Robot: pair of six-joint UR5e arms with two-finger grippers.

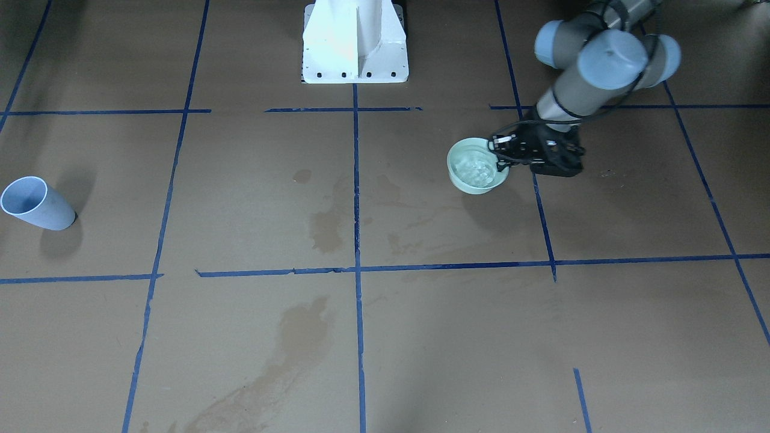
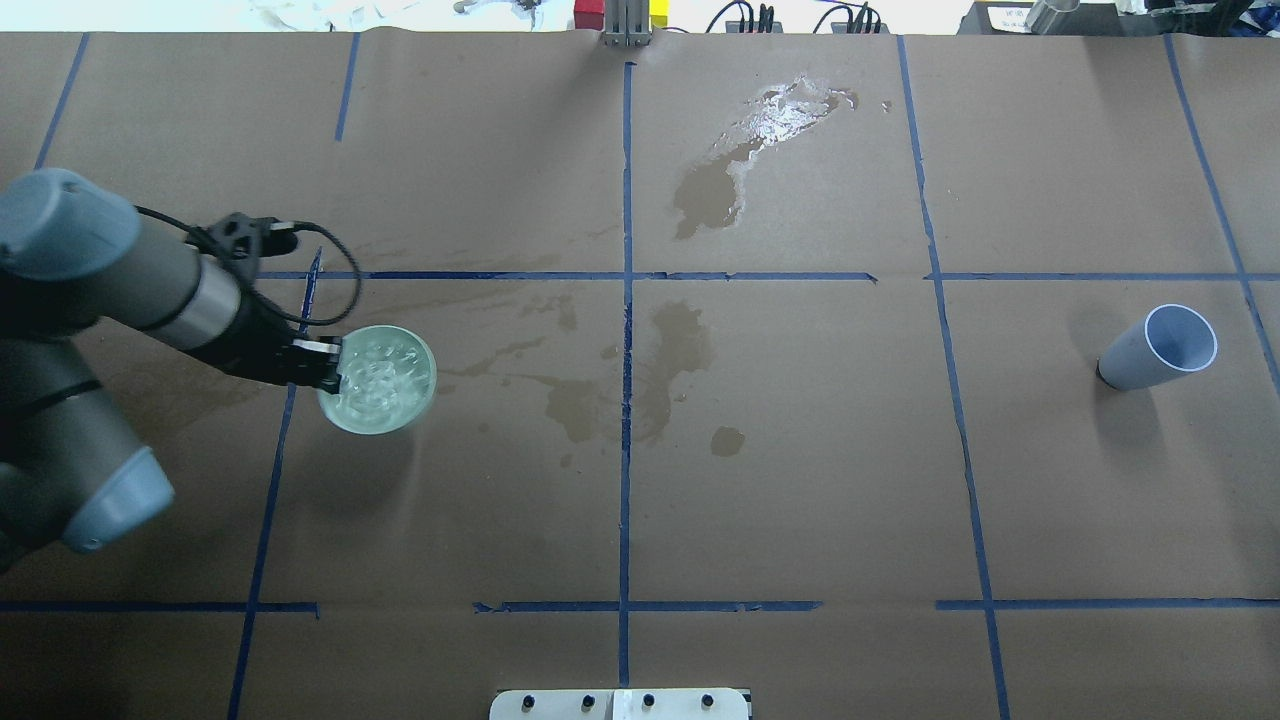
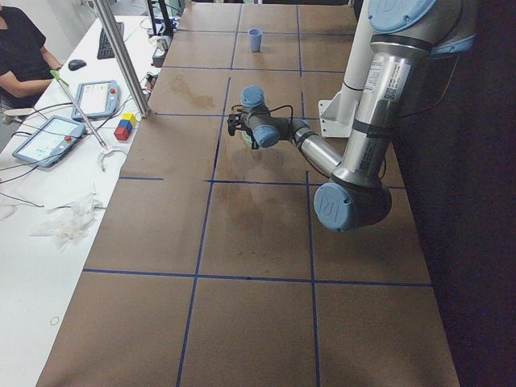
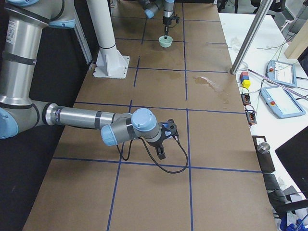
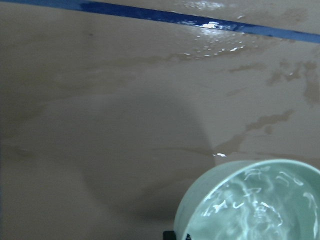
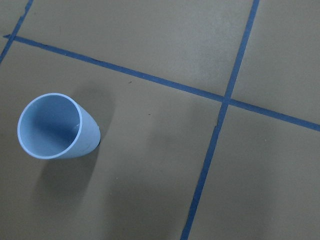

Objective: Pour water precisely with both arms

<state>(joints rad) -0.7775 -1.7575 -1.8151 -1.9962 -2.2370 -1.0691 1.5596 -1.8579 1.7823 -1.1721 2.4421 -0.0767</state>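
On a brown worktop (image 2: 800, 480) gridded with blue tape (image 2: 627, 480) and blotched with stains (image 2: 710, 190), the left tool (image 2: 335, 372) pinches the rim of a green bowl (image 2: 431, 382) of water (image 2: 380, 385), while whether the right tool (image 4: 161, 154) is clenched cannot be told.

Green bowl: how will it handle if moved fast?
Probably sloshes: the water shows ripples across the bowl. Gripped only at one rim spot by the left gripper, it may tilt. Its rim looks rigid.

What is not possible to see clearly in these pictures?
1. Water depth in the green bowl: ripples and glare hide it in every view.
2. Left end effector: its grip on the rim is hidden by its own body, overhead view.
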